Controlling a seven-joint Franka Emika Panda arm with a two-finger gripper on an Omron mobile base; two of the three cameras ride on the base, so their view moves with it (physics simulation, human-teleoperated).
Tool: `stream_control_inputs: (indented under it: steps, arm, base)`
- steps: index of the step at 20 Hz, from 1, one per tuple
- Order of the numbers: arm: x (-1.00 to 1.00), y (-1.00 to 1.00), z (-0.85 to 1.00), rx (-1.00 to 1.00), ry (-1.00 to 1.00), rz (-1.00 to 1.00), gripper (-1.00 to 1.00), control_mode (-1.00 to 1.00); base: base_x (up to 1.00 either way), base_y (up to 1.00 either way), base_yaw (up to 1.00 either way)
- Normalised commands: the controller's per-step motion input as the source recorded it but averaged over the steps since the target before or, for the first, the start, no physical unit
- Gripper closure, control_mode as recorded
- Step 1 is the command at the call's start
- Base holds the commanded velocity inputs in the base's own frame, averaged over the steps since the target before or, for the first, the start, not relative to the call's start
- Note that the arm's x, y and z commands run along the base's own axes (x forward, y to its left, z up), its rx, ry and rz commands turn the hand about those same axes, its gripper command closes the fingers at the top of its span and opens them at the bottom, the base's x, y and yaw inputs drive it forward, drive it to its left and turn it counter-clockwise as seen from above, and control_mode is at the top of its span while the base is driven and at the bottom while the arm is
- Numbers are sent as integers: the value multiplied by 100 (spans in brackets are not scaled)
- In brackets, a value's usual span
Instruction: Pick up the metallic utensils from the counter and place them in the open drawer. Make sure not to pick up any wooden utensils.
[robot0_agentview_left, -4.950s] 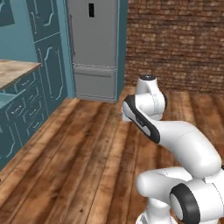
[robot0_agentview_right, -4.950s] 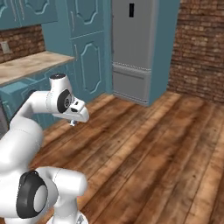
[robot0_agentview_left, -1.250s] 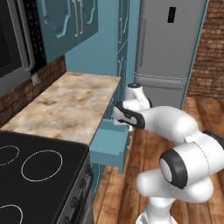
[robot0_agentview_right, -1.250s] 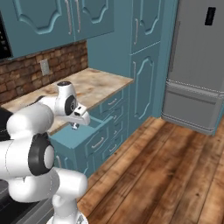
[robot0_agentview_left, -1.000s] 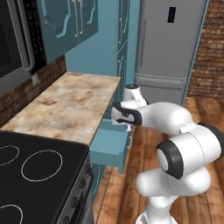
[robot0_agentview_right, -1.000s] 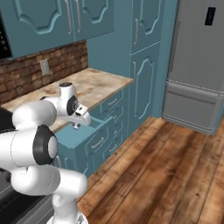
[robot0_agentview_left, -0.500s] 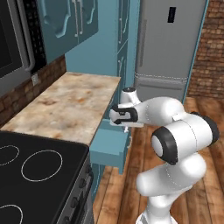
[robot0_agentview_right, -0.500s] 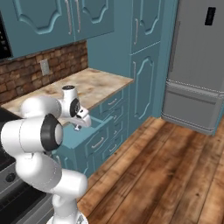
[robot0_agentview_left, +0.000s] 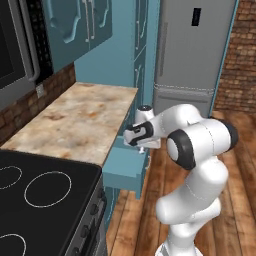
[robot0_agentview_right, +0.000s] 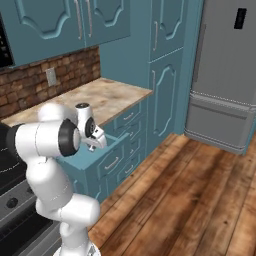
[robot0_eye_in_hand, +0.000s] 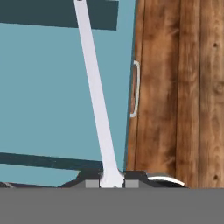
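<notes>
Hand view: our pincer (robot0_eye_in_hand: 111, 180) is clamped on the silver utensil (robot0_eye_in_hand: 95, 94), which reaches away from the tips over the floor of the open drawer (robot0_eye_in_hand: 48, 92), beside the surface (robot0_agentview_left: 75, 120).

The table (robot0_agentview_left: 80, 120) has a polished stone top, beige marble mottled with rust-brown blotches, smooth with a soft sheen. The open drawer (robot0_eye_in_hand: 52, 92) is flat teal paint, matt and even, with a thin bright metal handle (robot0_eye_in_hand: 136, 89) on its front panel. The slim utensil (robot0_eye_in_hand: 96, 96) in the pincer (robot0_eye_in_hand: 111, 181) is pale silvery metal, smooth and unmarked. The floor (robot0_agentview_right: 200, 190) is brown wooden planks with visible grain and a slight gloss. The wall (robot0_agentview_right: 45, 77) behind the table's back edge is rough red-brown brick. The fridge (robot0_agentview_left: 195, 50) looks like brushed grey metal. The stove (robot0_agentview_left: 45, 200) top is glossy black.
</notes>
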Motion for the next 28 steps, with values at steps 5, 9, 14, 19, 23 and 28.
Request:
stream_control_inputs:
  steps: [5, 9, 14, 19, 23, 28]
  arm:
    - [54, 8, -25, 0, 0, -5, 100, -100]
    - [42, 2, -31, 0, 0, -4, 100, -100]
    - [36, 0, -36, 0, 0, -3, 100, -100]
    - [35, 0, -43, 0, 0, -3, 100, -100]
    - [1, 0, -54, 0, 0, -1, 100, -100]
    - [-7, -12, -50, 0, 0, 0, 100, -100]
  base:
    - [0, 0, 0]
    - [0, 0, 0]
    - [0, 0, 0]
    - [0, 0, 0]
    - [0, 0, 0]
    - [0, 0, 0]
